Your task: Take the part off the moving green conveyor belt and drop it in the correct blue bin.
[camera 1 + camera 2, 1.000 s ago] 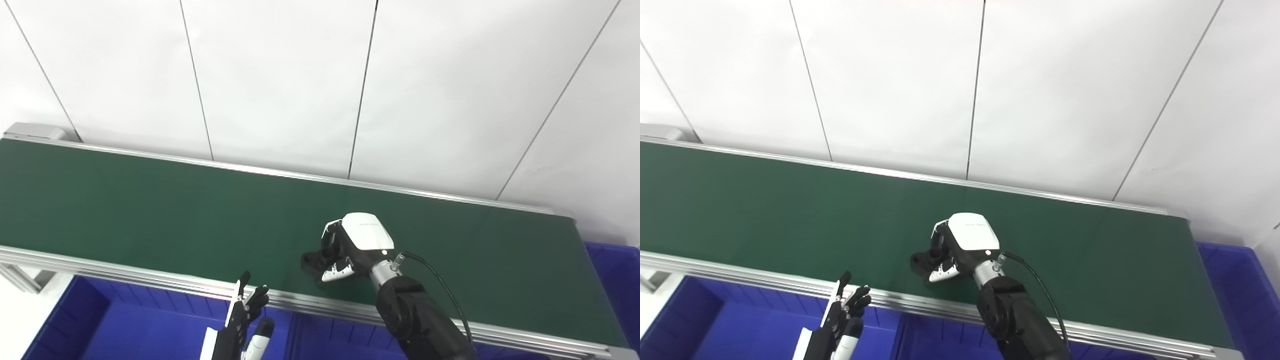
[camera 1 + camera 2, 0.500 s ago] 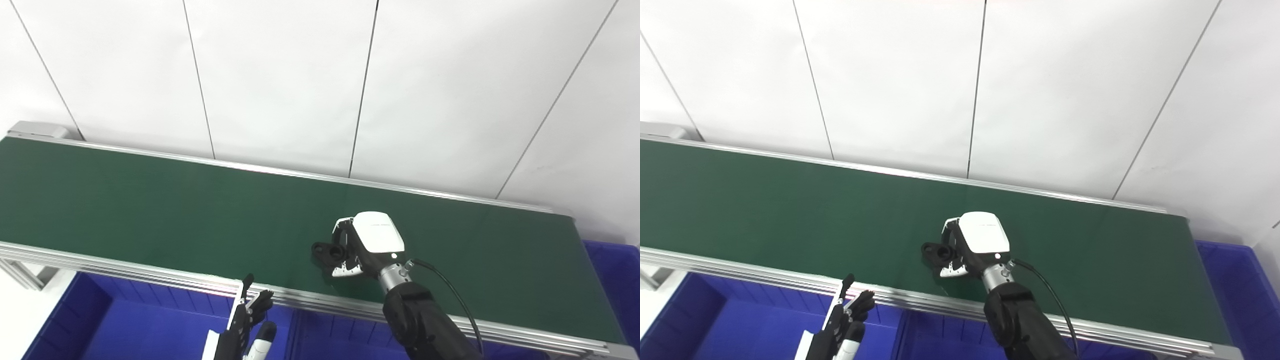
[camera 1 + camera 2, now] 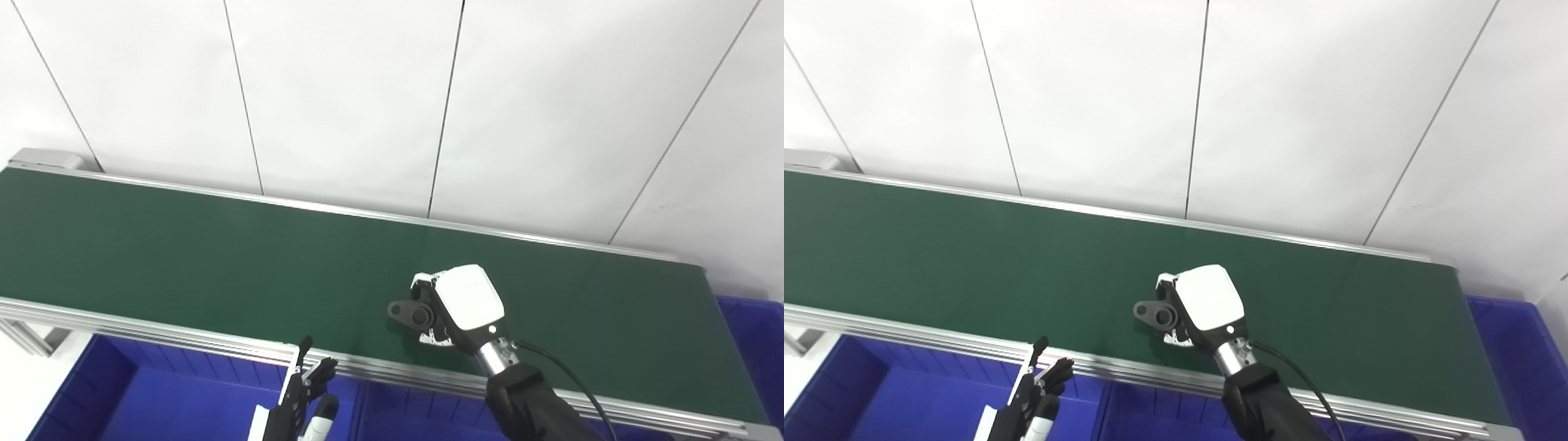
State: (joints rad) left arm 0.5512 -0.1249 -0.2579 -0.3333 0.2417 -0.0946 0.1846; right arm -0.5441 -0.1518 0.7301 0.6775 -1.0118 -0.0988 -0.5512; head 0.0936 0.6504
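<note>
We see an evenly, brightly lit scene. The white wall (image 3: pixel 343 92) behind the belt (image 3: pixel 184 257) is nearly blown out, its panel seams thin but crisp. The belt reads flat dark green with no glare; a faint paler sheen lies across its middle, and only a soft, weak shadow sits on the belt right under the right hand (image 3: pixel 459 303). The hand's white back is bright, almost clipped. The rail (image 3: pixel 184 343) along the belt's near edge glints mildly. Focus is sharp throughout, without motion blur. The belt's long edges bow slightly toward the frame sides.
</note>
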